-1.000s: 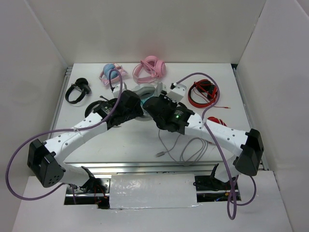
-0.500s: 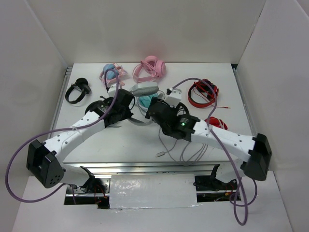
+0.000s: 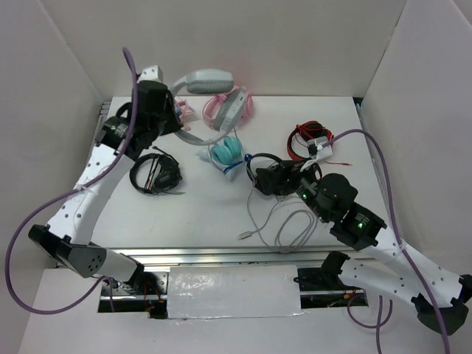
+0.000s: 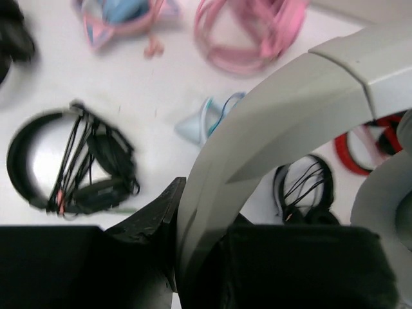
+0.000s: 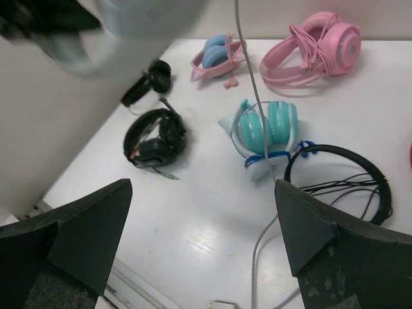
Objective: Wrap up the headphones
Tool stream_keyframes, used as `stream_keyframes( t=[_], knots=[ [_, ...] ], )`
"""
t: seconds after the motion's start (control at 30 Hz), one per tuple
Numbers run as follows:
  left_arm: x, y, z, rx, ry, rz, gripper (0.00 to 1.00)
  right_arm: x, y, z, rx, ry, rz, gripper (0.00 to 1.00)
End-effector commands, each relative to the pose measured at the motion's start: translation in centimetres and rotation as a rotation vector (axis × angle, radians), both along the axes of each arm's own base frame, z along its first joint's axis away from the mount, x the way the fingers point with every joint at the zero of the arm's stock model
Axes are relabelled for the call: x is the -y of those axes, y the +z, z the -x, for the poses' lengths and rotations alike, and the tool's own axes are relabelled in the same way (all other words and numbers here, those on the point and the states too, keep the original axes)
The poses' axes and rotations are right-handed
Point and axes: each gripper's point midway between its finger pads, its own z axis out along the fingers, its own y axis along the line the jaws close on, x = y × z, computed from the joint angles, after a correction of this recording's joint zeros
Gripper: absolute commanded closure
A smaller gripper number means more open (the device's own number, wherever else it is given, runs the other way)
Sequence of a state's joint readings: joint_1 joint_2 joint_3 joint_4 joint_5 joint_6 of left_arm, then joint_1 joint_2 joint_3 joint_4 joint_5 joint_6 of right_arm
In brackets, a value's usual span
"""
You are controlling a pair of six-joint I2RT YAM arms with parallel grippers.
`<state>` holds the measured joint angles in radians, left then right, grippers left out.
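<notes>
Raised from the table's [image 3: 199, 214] middle a second ago, the left claw [image 4: 205, 239] now sits up at about eleven o'clock, clamped on the wide grey band of the headphones [image 3: 205, 80]. They hang in the air at the far edge, one cup over the pink pair [image 3: 220, 112]. Their thin cable [image 5: 257, 109] drops past the teal pair [image 3: 227, 151] near centre to loose loops at about five o'clock. The right claw [image 5: 206, 238] has risen a little near the table's middle, its fingers spread wide and holding nothing, beside a black wired pair [image 5: 335, 149].
</notes>
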<state>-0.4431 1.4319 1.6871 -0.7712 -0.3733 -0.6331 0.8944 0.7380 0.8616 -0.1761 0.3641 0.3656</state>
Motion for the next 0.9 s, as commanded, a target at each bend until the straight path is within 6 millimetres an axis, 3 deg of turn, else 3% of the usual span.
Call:
stream_keyframes(
  t=[0.0, 0.03, 0.07, 0.17, 0.2, 0.27, 0.3, 0.37, 0.4, 0.43, 0.5, 0.53, 0.73, 0.8, 0.87],
  knots=[
    [-0.5, 8.3, -0.5, 0.201, -0.057, 0.035, 1.00, -0.6, -2.0, -0.7, 0.065, 0.088, 0.126, 0.00],
    [-0.7, 9.5, -0.3, 0.222, -0.067, 0.040, 1.00, -0.9, -2.9, -0.9, 0.049, 0.102, 0.143, 0.00],
    [-1.1, 12.0, 0.0, 0.273, -0.084, 0.052, 1.00, -0.6, -4.1, -1.7, 0.031, 0.093, 0.162, 0.00],
    [-1.8, 15.6, 0.9, 0.350, -0.111, 0.060, 1.00, -1.9, -7.4, -2.8, -0.005, 0.157, 0.187, 0.00],
    [-1.4, 16.5, 1.3, 0.368, -0.142, 0.073, 1.00, -1.9, -7.1, -3.9, 0.021, 0.148, 0.171, 0.00],
    [-1.6, 18.4, 2.1, 0.417, -0.160, 0.089, 1.00, -3.1, -9.6, -4.8, -0.025, 0.197, 0.181, 0.00],
    [-1.2, 19.1, 2.5, 0.436, -0.189, 0.102, 1.00, -3.3, -9.6, -5.6, -0.008, 0.205, 0.169, 0.00],
    [-1.3, 20.6, 3.2, 0.473, -0.211, 0.114, 1.00, -4.8, -12.8, -5.7, -0.070, 0.285, 0.176, 0.00],
    [-1.0, 21.0, 3.6, 0.481, -0.233, 0.122, 1.00, -5.6, -13.0, -5.8, -0.057, 0.315, 0.160, 0.00],
    [-0.9, 21.2, 3.8, 0.486, -0.242, 0.124, 1.00, -6.5, -14.9, -5.9, -0.099, 0.341, 0.164, 0.00],
    [-1.0, 22.1, 4.2, 0.509, -0.254, 0.128, 1.00, -7.7, -15.6, -5.9, -0.097, 0.370, 0.131, 0.00],
    [-1.1, 22.9, 4.7, 0.525, -0.257, 0.132, 1.00, -8.4, -17.0, -6.1, -0.141, 0.381, 0.129, 0.00],
    [-2.4, 25.0, 6.3, 0.582, -0.244, 0.133, 1.00, -10.1, -21.2, -6.2, -0.252, 0.383, 0.206, 0.00],
    [-2.7, 25.7, 7.3, 0.611, -0.244, 0.136, 1.00, -10.3, -22.6, -6.0, -0.284, 0.397, 0.209, 0.11],
    [-3.0, 25.7, 7.6, 0.620, -0.243, 0.135, 1.00, -10.2, -23.6, -5.5, -0.322, 0.428, 0.218, 0.49]
  ],
)
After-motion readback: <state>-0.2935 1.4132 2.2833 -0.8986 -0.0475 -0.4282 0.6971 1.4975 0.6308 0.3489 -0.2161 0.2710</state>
